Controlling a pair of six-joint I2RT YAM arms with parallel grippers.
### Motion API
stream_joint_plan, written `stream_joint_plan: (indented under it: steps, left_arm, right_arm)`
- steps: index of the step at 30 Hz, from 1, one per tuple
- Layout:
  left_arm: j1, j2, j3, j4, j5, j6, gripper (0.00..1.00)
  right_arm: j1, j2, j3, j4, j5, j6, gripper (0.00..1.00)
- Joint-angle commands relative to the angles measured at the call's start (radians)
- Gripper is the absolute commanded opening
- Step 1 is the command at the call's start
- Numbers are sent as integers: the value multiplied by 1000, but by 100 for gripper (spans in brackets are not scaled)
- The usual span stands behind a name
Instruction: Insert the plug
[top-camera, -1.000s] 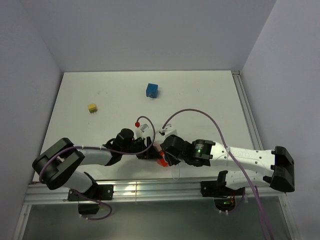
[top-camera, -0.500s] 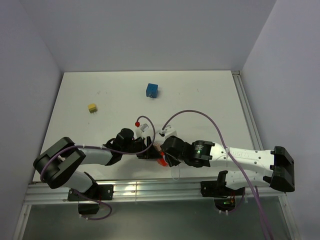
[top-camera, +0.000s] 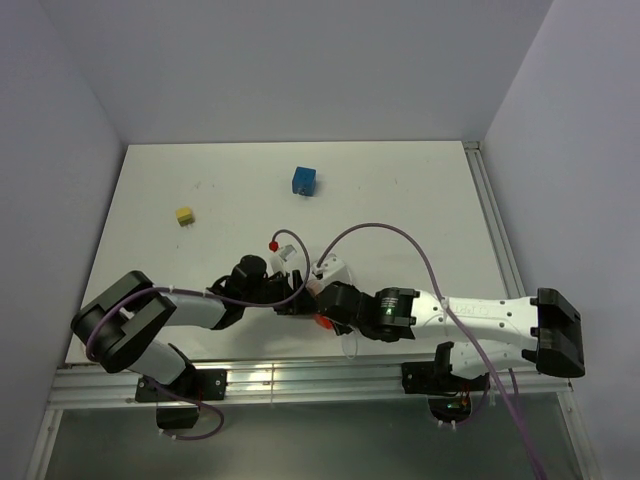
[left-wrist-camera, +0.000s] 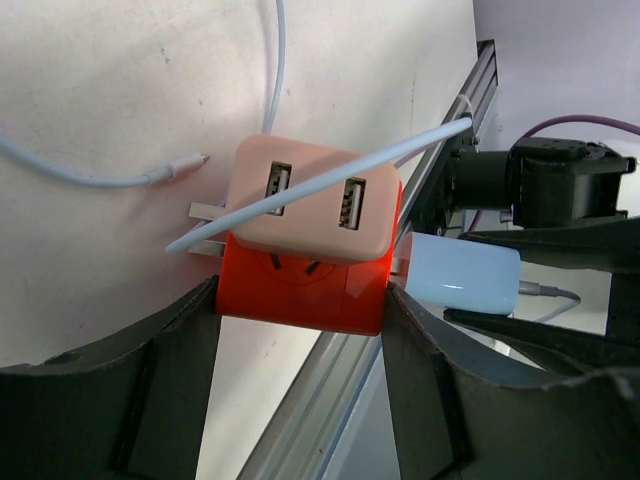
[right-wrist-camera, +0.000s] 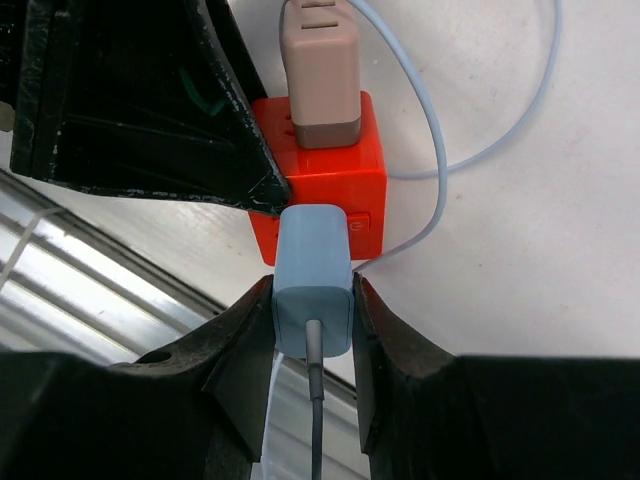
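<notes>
The right gripper (right-wrist-camera: 313, 300) clamps the light blue plug (right-wrist-camera: 314, 270) by its two flanks. The plug's long axis runs parallel to the fingers. Its front end points at, and meets, a side face of the red socket cube (right-wrist-camera: 365, 190); its cable (right-wrist-camera: 316, 420) exits the rear. The left gripper (left-wrist-camera: 300, 305) grips the cube from both sides, close to the near edge of the table (top-camera: 400, 190). A pink USB charger (left-wrist-camera: 315, 200) occupies another face of the cube.

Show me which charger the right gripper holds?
The pale blue plastic charger, pinched beside the red cube adapter; the pink two-port charger rests on that cube, ungripped.
</notes>
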Motion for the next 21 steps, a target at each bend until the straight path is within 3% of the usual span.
stream_joint_plan:
  steps: [1,8,21]
  left_arm:
    - [-15,52,-17,-56,-32,20,0]
    - [-13,96,-17,-46,-38,34,0]
    - [3,139,-20,-26,-18,56,0]
  right_arm:
    - [24,97,-24,42,92,34,0]
    - [63,205,-2,25,154,77,0]
    - [43,170,-40,112,154,119,0]
